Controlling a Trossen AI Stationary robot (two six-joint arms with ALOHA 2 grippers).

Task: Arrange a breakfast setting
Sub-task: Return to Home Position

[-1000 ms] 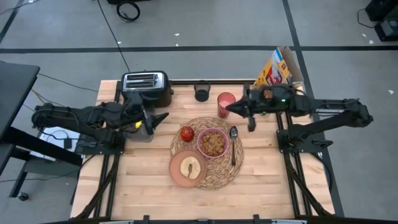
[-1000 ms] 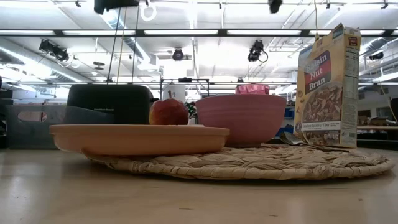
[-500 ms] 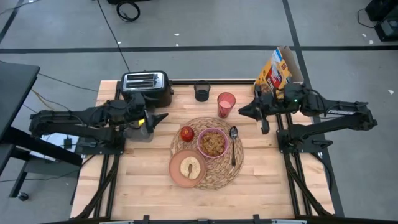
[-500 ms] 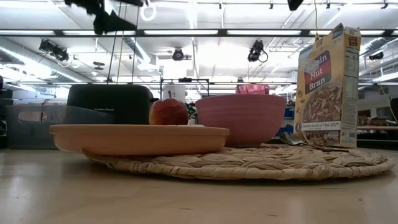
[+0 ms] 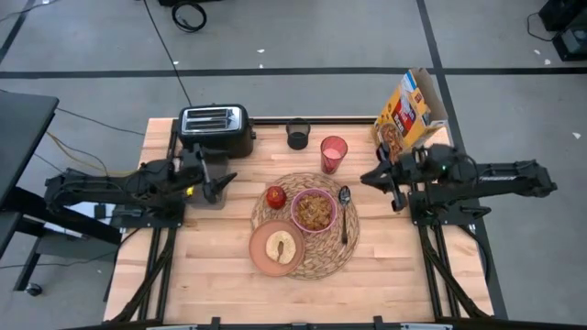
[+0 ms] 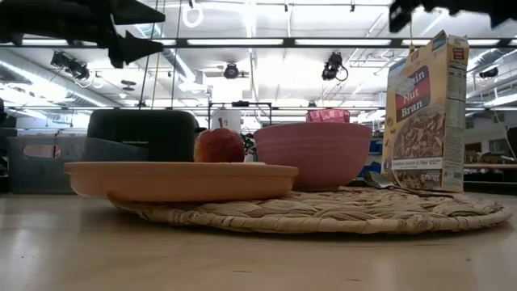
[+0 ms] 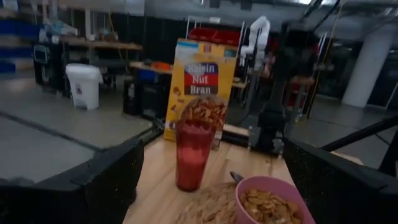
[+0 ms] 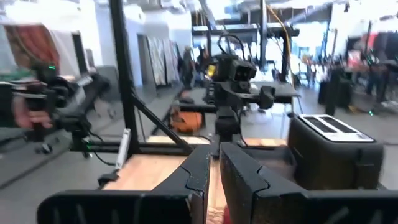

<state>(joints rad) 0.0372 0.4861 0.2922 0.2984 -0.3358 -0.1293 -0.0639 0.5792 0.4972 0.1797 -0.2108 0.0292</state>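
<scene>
Left jaws spread, right jaws closed; arms folded at table (image 5: 211,275) edges.

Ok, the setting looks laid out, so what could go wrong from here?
1. The right gripper hovers close to both the translucent pink cup and the cereal box. A wide swing on the way home could tip the narrow cup or the tall, open box.
2. The left gripper, open, hangs just in front of the toaster and might clip it when pulling back.
</scene>
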